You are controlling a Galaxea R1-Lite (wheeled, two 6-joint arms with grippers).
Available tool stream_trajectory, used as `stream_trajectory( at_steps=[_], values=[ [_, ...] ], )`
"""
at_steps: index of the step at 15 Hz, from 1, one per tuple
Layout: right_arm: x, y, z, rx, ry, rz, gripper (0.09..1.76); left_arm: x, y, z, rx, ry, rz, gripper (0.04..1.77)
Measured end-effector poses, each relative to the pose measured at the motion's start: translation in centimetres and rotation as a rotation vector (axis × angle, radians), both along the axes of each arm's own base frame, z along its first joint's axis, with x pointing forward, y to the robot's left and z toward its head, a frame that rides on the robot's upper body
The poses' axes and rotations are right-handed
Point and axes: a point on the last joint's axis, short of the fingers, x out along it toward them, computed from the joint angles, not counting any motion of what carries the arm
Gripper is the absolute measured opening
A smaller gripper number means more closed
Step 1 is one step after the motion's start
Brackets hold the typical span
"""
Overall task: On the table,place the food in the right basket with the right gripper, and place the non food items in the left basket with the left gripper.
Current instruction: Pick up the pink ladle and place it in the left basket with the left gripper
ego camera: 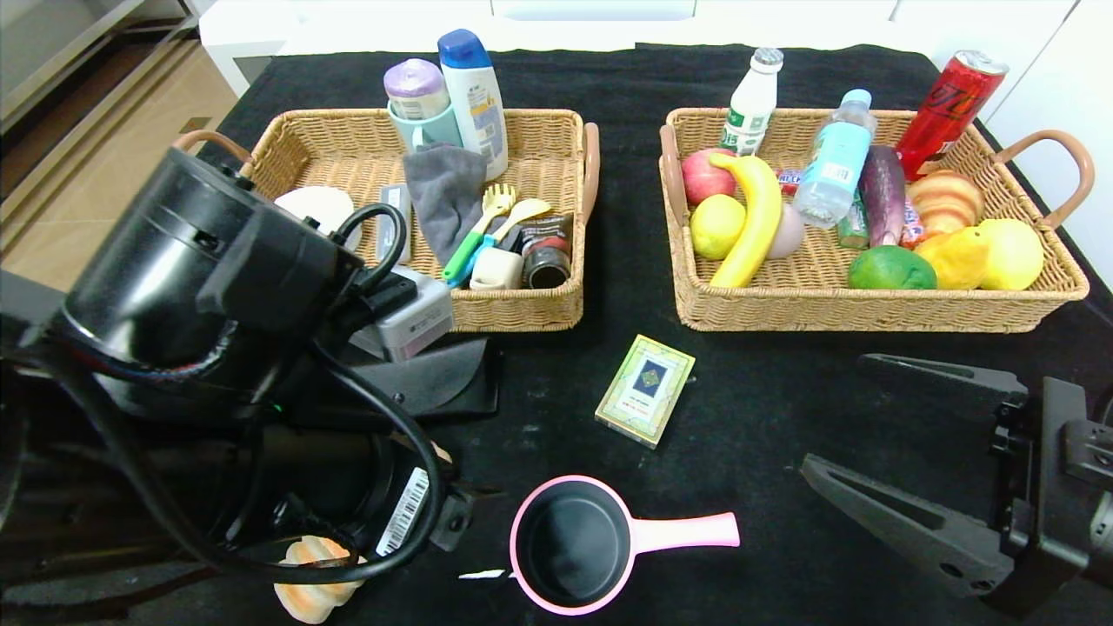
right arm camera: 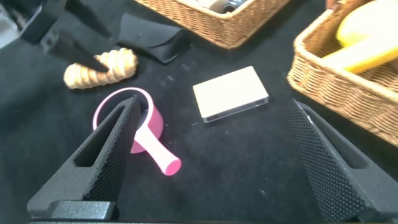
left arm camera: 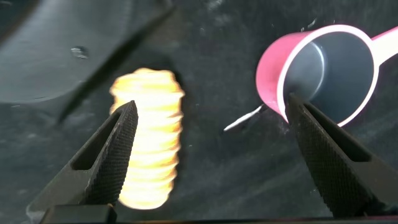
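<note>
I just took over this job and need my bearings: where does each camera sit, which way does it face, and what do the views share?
Head view: on the robot's head, looking forward and down at the table and both baskets; both arms show.
Left wrist view: on the left arm, looking down between the open left claw at the bread roll and pink saucepan.
Right wrist view: on the right arm, facing across the table through the open right claw at the card box.
Shared: all three show the saucepan and roll.

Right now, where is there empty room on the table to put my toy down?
Bare cloth lies between the card box and the right gripper, and between the two baskets. It is crowded around the left gripper, bread roll and pink saucepan.
</note>
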Motion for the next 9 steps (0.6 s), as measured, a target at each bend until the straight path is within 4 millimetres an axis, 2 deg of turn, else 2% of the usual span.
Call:
stream_trajectory(
  at_steps=[9],
  values=[
    [0.0, 0.0, 0.0, -0.003, -0.003, -0.004, 1.70, -0.3, -2.6, -1.6, 0.049, 0.038, -0.085, 1.72]
  ],
)
